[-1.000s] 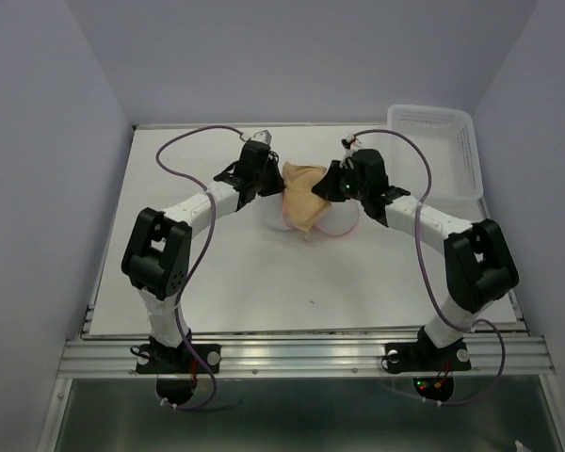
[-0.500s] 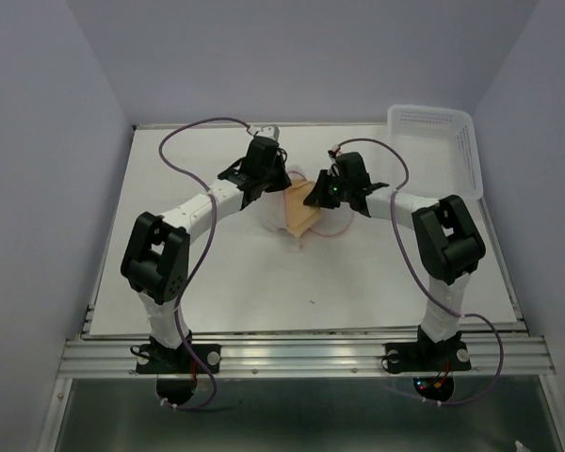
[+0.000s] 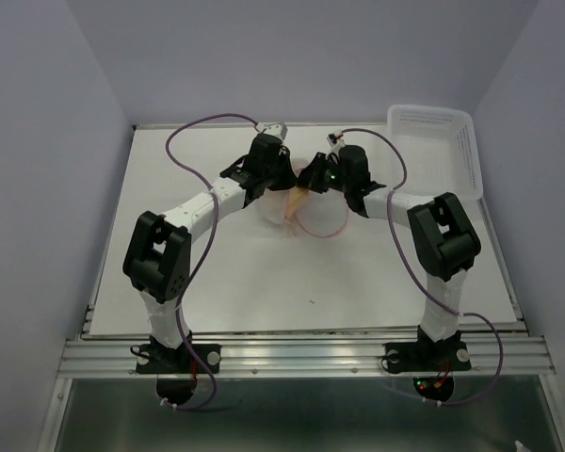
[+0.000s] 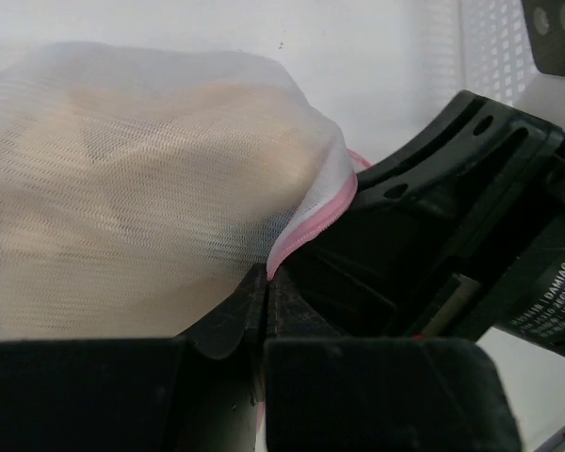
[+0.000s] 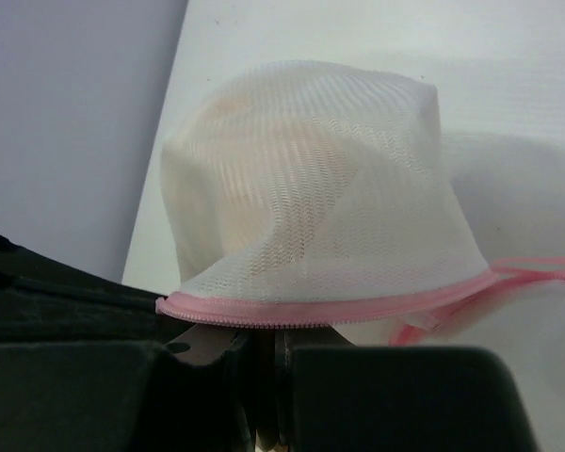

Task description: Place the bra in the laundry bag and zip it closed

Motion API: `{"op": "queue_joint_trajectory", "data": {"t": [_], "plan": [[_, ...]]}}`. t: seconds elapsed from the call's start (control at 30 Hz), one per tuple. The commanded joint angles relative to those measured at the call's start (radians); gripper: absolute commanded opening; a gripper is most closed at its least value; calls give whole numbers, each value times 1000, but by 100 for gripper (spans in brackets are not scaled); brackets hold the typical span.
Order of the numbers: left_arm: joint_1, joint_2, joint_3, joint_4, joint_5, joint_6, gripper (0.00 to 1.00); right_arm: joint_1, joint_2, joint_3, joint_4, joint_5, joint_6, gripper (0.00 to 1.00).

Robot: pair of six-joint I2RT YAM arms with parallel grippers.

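The laundry bag (image 5: 311,198) is a white mesh pouch with a pink zipper edge (image 5: 330,306). The peach bra (image 4: 122,198) shows through the mesh, inside the bag. In the top view the bag (image 3: 297,200) lies mid-table between both grippers, a pink rim loop (image 3: 325,226) trailing on the table. My left gripper (image 4: 266,282) is shut on the bag's pink edge (image 4: 311,231). My right gripper (image 5: 268,350) is shut under the zipper edge; whatever it pinches is hidden between the jaws. The two grippers (image 3: 281,179) (image 3: 313,179) nearly touch.
A rigid white perforated basket (image 3: 443,141) stands at the back right corner and shows in the left wrist view (image 4: 490,47). Purple cables loop over both arms. The table's back wall lies just behind the grippers.
Both grippers moved toward each other. The exposed peach fabric shrank to a sliver as the bag's opening narrowed. The right arm folded in and swung left.
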Motion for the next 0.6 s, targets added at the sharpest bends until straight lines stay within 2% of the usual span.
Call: {"op": "queue_joint_trajectory", "data": {"t": [0.0, 0.13, 0.27, 0.43, 0.57], "plan": [[-6, 1, 49, 45, 77, 10, 0, 5, 59, -2, 267, -32, 131, 1], [-12, 9, 56, 55, 143, 10, 0, 5, 130, 32, 258, 22, 153, 1], [-12, 7, 59, 62, 163, 10, 0, 14, 150, 12, 264, 196, 168, 1], [-12, 6, 48, 65, 178, 4, 0, 14, 171, -28, 382, 243, 294, 1], [-12, 9, 26, 65, 178, -3, 0, 14, 154, -41, 400, 283, 360, 1]]}}
